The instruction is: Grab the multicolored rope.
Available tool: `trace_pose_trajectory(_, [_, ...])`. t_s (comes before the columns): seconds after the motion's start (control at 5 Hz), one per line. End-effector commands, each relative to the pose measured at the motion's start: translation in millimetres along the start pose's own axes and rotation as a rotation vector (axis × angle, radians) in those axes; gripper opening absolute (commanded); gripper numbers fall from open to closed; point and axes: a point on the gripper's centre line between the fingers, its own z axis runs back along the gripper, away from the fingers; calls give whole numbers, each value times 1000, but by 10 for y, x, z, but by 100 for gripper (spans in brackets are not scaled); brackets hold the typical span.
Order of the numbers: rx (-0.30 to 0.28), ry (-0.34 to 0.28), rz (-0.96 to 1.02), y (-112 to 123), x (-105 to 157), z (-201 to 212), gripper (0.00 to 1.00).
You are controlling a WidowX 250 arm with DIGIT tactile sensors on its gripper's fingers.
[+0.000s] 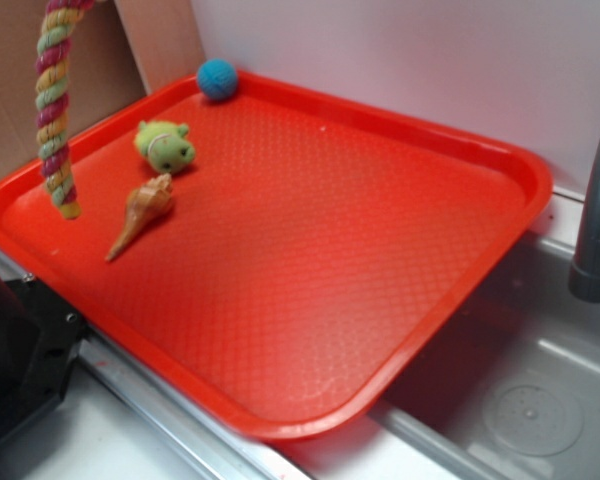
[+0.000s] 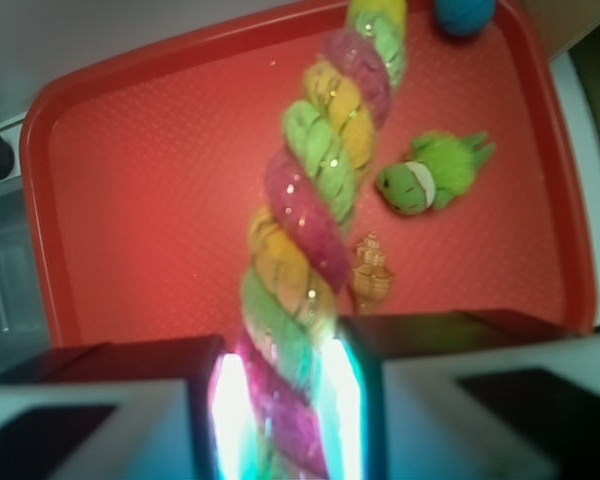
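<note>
Rope: The multicolored rope [image 2: 315, 220] was a thick twisted cord, its strands banded pink, yellow and pale green, with flecks of glitter catching the light in my wrist view.

Position: It hung lifted off the red tray [image 1: 380, 300], dangling near the tray's left rim in the exterior view, its lower end [image 1: 68, 205] just above the surface and apart from the other toys.

My claw: My gripper [image 2: 285, 420] was clenched on the rope, one finger [image 2: 205, 420] pressed against each side of the twisted cord, the pads glowing with the rope's colors.

Length: The rope ran far longer than anything else on the tray, stretching from my fingers across nearly the whole wrist view.

Neighbors: A small green plush toy [image 1: 165, 145] lay beside a tan spiral seashell [image 1: 140, 212], near but not touching; a blue ball [image 1: 217, 79] sat at the tray's far rim.

Cut off: The rope's top left the exterior frame at the upper edge, so my claw itself did not appear there. In the wrist view the far end ran out of frame, and the blue ball showed only in part.

Hard to make out: The wrist view was soft and blurred near my fingers; the rope's end behind them could not be read. The seashell was partly hidden behind the rope there.
</note>
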Motion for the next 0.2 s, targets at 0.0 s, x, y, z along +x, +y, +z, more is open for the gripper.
trace_pose_trajectory(0.0, [31,-63,-42,-176,-176,203,0])
